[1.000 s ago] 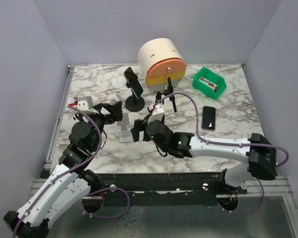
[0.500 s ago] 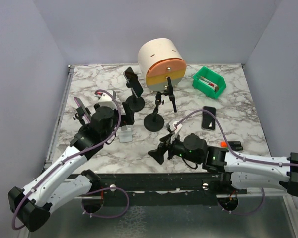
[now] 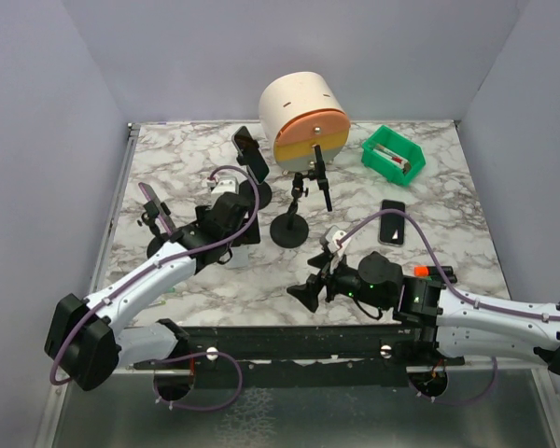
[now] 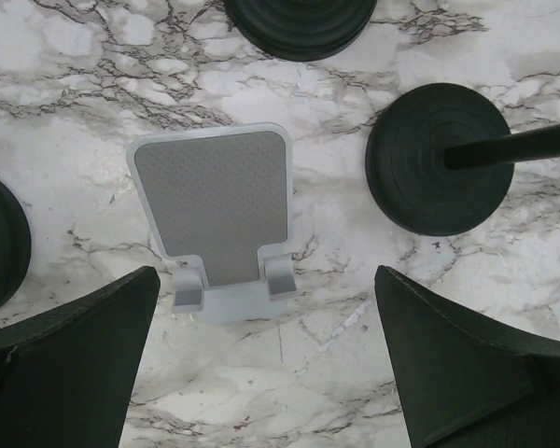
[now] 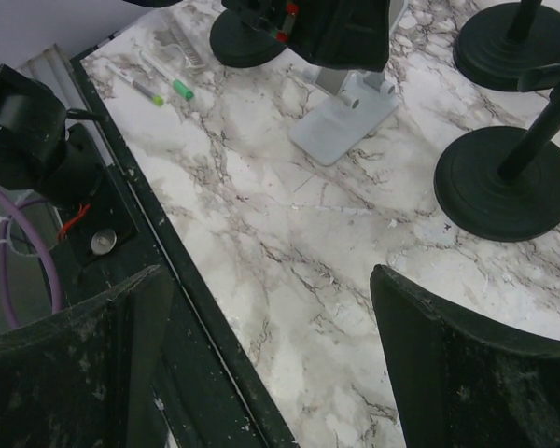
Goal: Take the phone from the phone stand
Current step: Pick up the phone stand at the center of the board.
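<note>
Pale lilac walls close in a white marble bench (image 3: pixel 448 201), with both arms reaching in from its near edge. The phone (image 3: pixel 392 221) lies flat and screen up on the marble toward the right edge, about midway between near and far, apart from everything else. The phone stand (image 4: pixel 215 201), a small white piece with a grey pad and two little lips at its foot, sits left of the bench's centre with its pad showing in full.

The left end effector (image 4: pixel 266 289) hangs straight above that stand with its jaws spread wide. One dark finger is off to each side of the stand's foot, and neither touches it. The right end effector (image 5: pixel 266 280) is well above the marble near the near edge, right of the stand, and is also wide apart and holding nothing. Only bare marble and the black edge rail show between its fingers.

Three black clamp stands with round bases stand around the phone stand, one (image 3: pixel 252 161) to its left, one beyond it and one to its right near the centre. A cream drum (image 3: pixel 303 117) with an orange and yellow face rests at the far edge. A green bin (image 3: pixel 393 155) sits toward the far right corner. A green-capped pen (image 5: pixel 181 91) lies by the near edge, on the left.
</note>
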